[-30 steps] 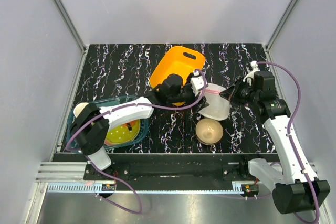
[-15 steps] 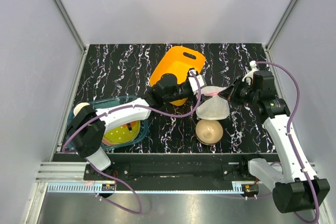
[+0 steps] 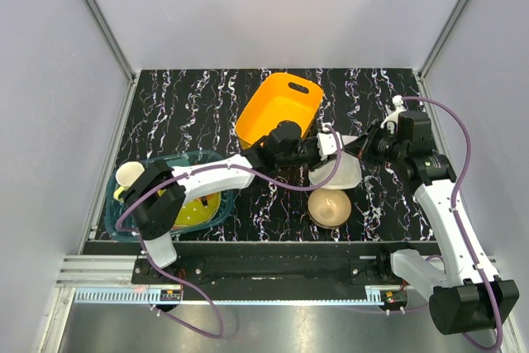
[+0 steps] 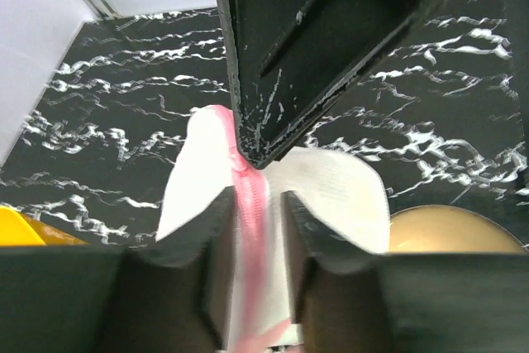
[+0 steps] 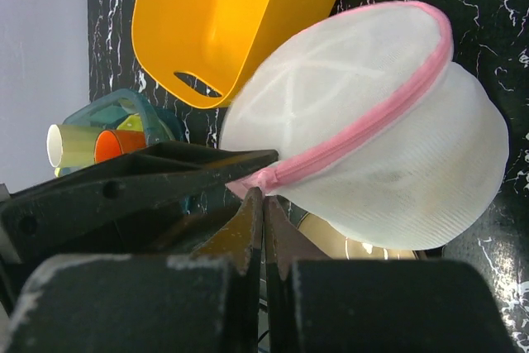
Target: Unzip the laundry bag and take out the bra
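Laundry bag (image 3: pixel 340 171) held off bench (image 3: pixel 190 105), near tan bowl (image 3: pixel 328 207); right end effector (image 5: pixel 263 204) clamped on end of pink zipper trim (image 5: pixel 372 120), likely anchoring; left end effector (image 4: pixel 254 200) astride trim, jaws narrowly apart, pinch uncertain, probably seeking pull; bag zipped; bra unseen, presumably inside.

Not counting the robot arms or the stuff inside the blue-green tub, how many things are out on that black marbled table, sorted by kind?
Plastic containers: 2, the orange basket and the teal tub
White mesh laundry bag with pink zipper: 1
Tan dome bowl: 1
Total: 4
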`<state>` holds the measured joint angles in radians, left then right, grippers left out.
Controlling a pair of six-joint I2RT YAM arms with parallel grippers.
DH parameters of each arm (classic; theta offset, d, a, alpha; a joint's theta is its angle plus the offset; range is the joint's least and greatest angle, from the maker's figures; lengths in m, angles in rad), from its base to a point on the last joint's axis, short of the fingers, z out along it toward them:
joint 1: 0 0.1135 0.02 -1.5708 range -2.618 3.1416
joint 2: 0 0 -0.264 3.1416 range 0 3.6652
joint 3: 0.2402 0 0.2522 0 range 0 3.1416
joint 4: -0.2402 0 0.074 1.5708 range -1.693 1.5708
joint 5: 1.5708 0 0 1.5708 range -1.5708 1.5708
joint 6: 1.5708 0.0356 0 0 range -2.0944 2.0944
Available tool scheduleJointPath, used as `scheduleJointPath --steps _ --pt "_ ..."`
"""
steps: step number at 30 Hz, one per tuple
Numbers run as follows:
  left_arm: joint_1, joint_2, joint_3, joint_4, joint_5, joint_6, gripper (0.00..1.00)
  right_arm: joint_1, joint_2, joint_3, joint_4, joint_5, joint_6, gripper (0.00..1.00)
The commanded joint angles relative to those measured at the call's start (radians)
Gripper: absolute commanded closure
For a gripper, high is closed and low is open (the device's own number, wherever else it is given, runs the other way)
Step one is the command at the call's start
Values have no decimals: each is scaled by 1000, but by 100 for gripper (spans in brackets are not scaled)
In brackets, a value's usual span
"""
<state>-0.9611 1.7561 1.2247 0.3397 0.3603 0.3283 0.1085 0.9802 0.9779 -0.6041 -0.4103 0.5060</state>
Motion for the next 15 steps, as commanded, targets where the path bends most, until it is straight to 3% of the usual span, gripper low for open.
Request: scheduleJointPath --steps 1,2,9,15 --pt "2 -10 52 13 -7 29 87 -3 -3 38 32 14 -15 100" --pt "2 -15 52 7 -24 34 100 -4 0 45 17 62 -18 100" --pt "21 -139 -65 60 -49 45 100 -104 51 31 41 111 -41 100" --pt "70 -253 -169 136 32 -21 100 -240 115 -76 251 62 77 100"
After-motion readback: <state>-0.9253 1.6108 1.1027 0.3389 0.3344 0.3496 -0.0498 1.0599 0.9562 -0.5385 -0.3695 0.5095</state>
